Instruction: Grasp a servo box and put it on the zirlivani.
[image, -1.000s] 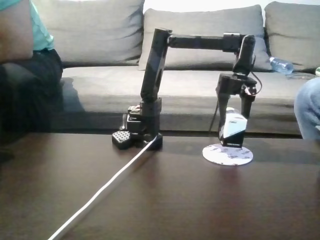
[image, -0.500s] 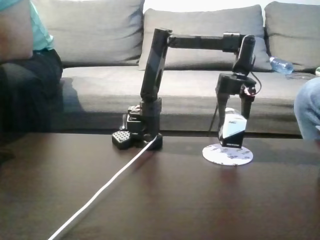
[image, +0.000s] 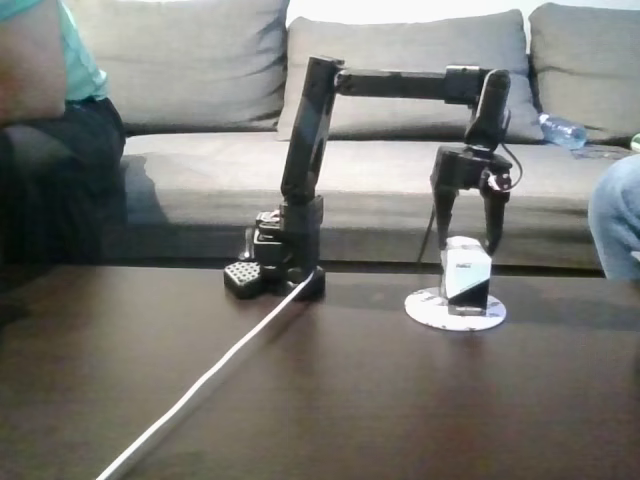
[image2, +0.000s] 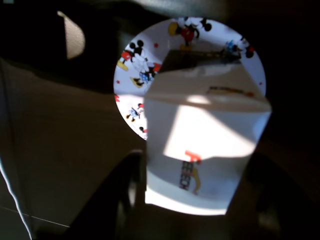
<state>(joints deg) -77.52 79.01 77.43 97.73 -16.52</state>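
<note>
White cardboard with a slanted black lower part, the small servo box (image: 467, 276) stands upright on the flat round white disc, the zirlivani (image: 455, 308), right under the gripper (image: 466, 243). In the fixed view the box sits toward the right half of the disc, its base resting on the disc's surface. The black two-finger gripper hangs above the box with its fingers spread wider than the box top, one finger on each side, tips level with or just above the top edge and holding nothing. In the wrist view the servo box (image2: 205, 145) fills the middle, its white top face bright with red and yellow print, and the zirlivani (image2: 145, 65) shows behind it with coloured cartoon mouse figures printed on its white face; dark gripper fingers (image2: 117, 200) lie at the lower left and right of the box, apart from it. Left of the gripper, the arm's black base (image: 285, 265) stands on the dark brown wooden table (image: 400, 400), and a pale cable (image: 200, 385) runs from it toward the near edge. Behind is a grey fabric sofa (image: 200, 100) with a clear plastic bottle (image: 560, 130) lying on it to the gripper's right.
</note>
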